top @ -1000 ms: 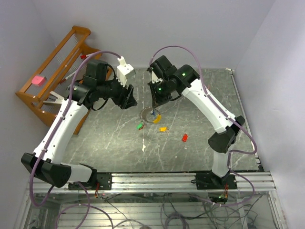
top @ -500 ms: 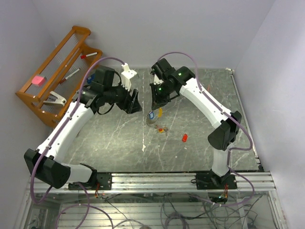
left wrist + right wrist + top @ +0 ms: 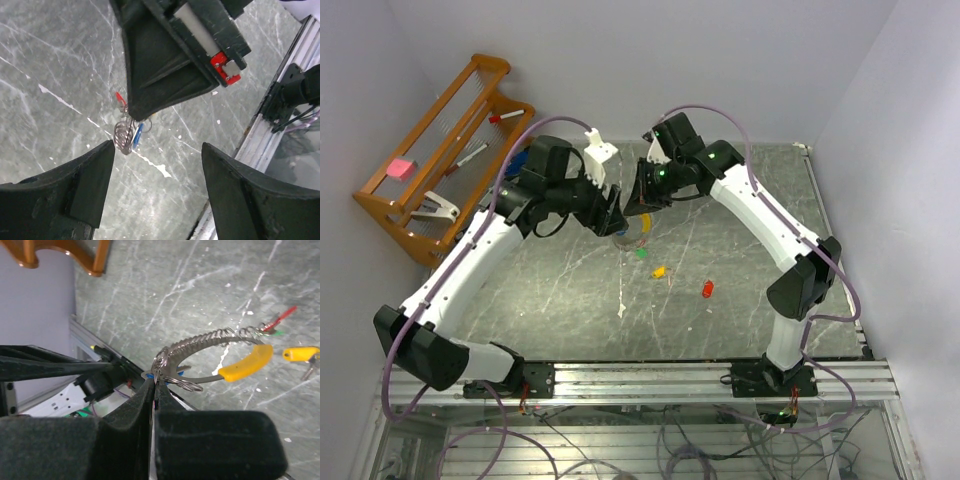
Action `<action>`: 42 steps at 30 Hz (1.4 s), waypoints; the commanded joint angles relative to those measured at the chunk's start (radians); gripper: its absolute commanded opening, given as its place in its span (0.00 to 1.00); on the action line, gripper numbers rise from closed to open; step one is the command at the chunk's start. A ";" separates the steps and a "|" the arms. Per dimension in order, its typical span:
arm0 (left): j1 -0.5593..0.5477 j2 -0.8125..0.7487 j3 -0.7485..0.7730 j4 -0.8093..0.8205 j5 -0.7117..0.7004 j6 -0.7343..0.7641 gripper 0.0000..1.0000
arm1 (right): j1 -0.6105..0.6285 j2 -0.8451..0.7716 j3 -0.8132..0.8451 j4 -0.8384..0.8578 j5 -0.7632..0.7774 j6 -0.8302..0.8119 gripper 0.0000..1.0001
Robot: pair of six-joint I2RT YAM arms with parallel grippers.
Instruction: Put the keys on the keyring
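**Right gripper clamps the keyring, left stands open beside it**

The grey marbled table (image 3: 740,320) carries both arms, which reach in from either side and meet near its far middle. A wooden rack (image 3: 420,190) stands off the table's left edge.

The left gripper (image 3: 157,152) has its jaws spread wide with nothing between them, and it faces the other tool closely. The right gripper (image 3: 155,382) is pressed closed, pinching the keyring (image 3: 215,336) at its fingertips. The ring is a silvery loop, partly coiled like a spring, and its yellow banana piece (image 3: 247,362) curves along the side away from the grip.

A blue key (image 3: 137,136) sits right against the coil below the right fingertips. Whether it is threaded on cannot be told.

Two keys lie loose on the table nearer the bases. The green key (image 3: 641,253) hangs on the ring, the orange-yellow key (image 3: 660,271) is just beyond it, and the red key (image 3: 708,290) is further right, well apart
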 commanded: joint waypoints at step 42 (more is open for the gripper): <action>-0.033 -0.054 -0.063 0.091 -0.152 0.192 0.72 | -0.010 0.019 0.190 -0.129 -0.311 -0.053 0.00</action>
